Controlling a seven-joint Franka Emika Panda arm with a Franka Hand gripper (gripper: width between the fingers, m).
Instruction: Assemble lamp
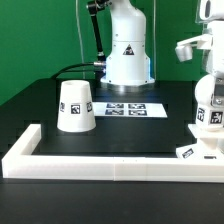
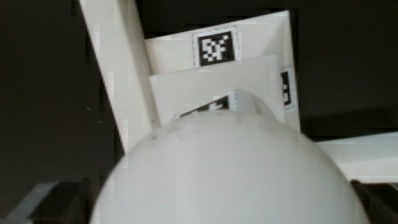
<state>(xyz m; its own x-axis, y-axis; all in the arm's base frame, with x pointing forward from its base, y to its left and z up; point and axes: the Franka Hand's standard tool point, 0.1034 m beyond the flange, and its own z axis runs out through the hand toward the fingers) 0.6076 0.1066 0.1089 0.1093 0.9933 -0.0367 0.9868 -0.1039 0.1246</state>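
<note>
My gripper hangs at the exterior view's right, shut on the white bulb, which points down over the flat angular lamp base on the black table. In the wrist view the bulb's round head fills the space between my dark fingers, with the gripper closed around it. The tagged base lies beyond it. I cannot tell whether the bulb touches the base. The truncated-cone shade stands alone at the exterior view's left.
A long white rail border runs along the table's front and left side, and shows in the wrist view beside the base. The marker board lies in front of the arm's white pedestal.
</note>
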